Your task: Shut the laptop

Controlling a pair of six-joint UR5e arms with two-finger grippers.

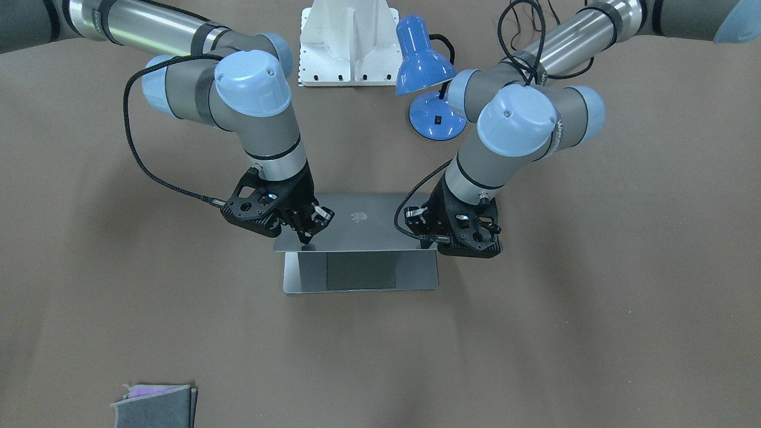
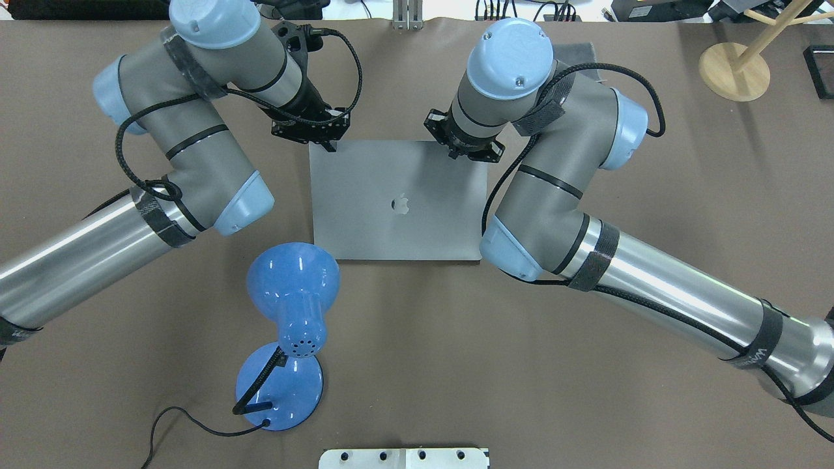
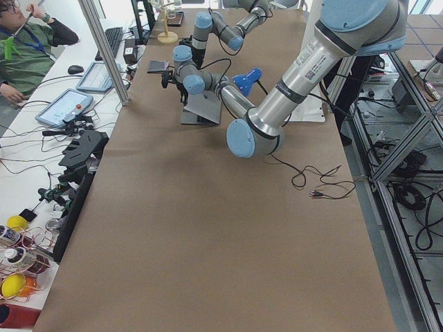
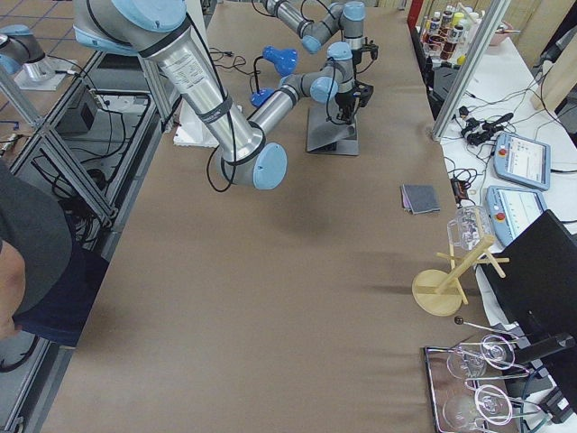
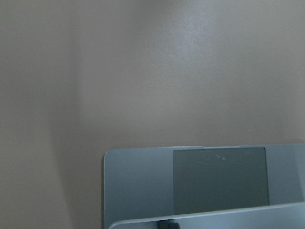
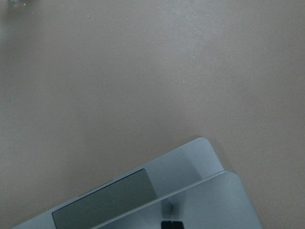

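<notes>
The space-grey laptop [image 1: 357, 229] sits mid-table, its lid [image 2: 397, 202] tilted low over the base, logo up. A strip of base with the trackpad [image 1: 361, 271] still shows. My left gripper [image 2: 328, 144] rests its fingertips on the lid's free edge at one corner and looks shut, with a single dark tip in the left wrist view [image 5: 167, 225]. My right gripper [image 1: 306, 236] is shut, its tips pressing on the lid at the other corner. The base corner shows in the right wrist view [image 6: 186, 164].
A blue desk lamp [image 2: 293, 286] with its cord stands behind the laptop on the robot's side. A folded grey cloth [image 1: 156, 407] lies at the far table edge. A wooden stand [image 2: 733, 71] is at the far right. The white robot mount [image 1: 348, 41] is at the rear.
</notes>
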